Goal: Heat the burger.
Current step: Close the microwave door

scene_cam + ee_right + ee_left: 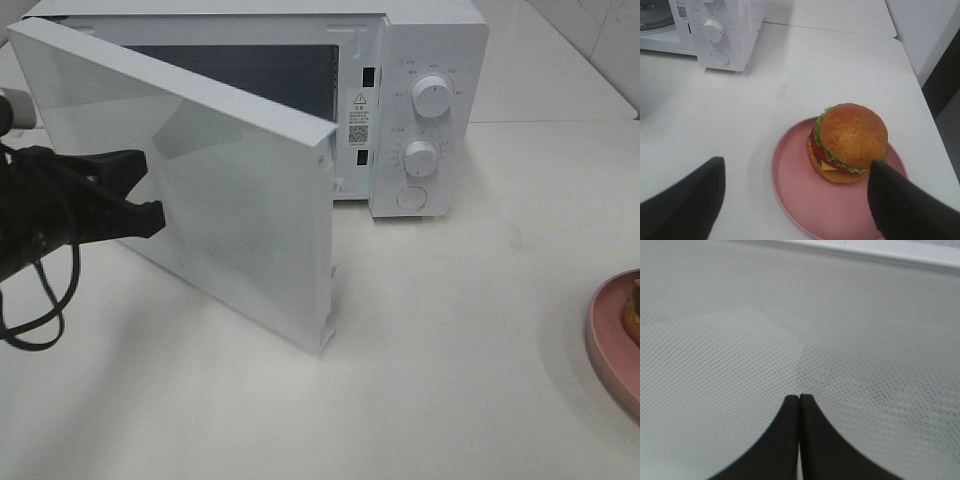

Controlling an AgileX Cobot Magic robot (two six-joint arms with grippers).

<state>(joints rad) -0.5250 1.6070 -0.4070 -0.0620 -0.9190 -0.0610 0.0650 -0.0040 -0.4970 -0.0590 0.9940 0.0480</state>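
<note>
**White microwave stands open while the burger waits on its pink plate**

White surfaces fill the scene: a white microwave (300, 100) sits at the back of a pale table (460, 330), and its door (200, 190) is swung partly open toward the front, so the dark cooking chamber shows behind it. The door's panel carries a fine dotted mesh. Two round dials (432, 97) sit one above the other on the control panel at the microwave's right side, with a round button below them.

At the left of the overhead view, the left gripper (150, 190) reaches in from the edge on a black arm with a looping cable. Its two black fingers are pressed together with nothing between them, and the wrist view shows their tips close against the door's mesh; whether they touch it cannot be told.

The burger (849, 142) stands upright on a pink plate (800, 200) on the table, well to the right of the microwave, at the right edge of the overhead view. It has a glossy golden-brown bun, green lettuce, red tomato and yellow cheese.

The right gripper (795, 200) hangs above the near rim of the plate with its black fingers spread wide, one to each side, gripping nothing and not touching the burger.
</note>
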